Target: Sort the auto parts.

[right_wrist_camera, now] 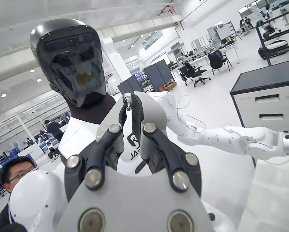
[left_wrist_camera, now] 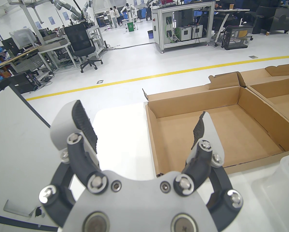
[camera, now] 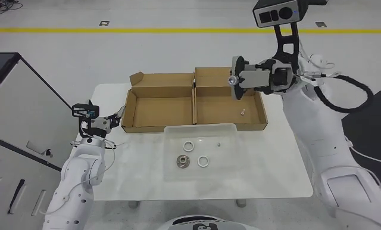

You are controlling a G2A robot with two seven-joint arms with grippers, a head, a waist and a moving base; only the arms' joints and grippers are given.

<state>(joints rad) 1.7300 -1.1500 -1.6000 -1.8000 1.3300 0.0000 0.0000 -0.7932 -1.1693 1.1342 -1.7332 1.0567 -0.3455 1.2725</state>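
Note:
My right gripper (camera: 233, 80) hangs above the right compartment of the cardboard box (camera: 260, 105), turned sideways and shut on a small silver pin (right_wrist_camera: 127, 96); in the right wrist view the gripper (right_wrist_camera: 130, 100) pinches the pin at its tips. A small bolt (camera: 243, 111) lies in that compartment. My left gripper (camera: 116, 118) stands open and holds nothing, just off the box's left wall; in its wrist view the gripper (left_wrist_camera: 139, 112) faces the left compartment (left_wrist_camera: 207, 131). The clear bin (camera: 168, 131) holds two white rings (camera: 187, 145) (camera: 203, 161), a metal gear-like part (camera: 181, 162) and a tiny part (camera: 219, 144).
The white table (camera: 268, 170) has bare room to the right of the bin and along its front. A grey cabinet (camera: 30, 105) stands close to the left of the table. The box's rear flaps (camera: 138, 78) are folded back outward.

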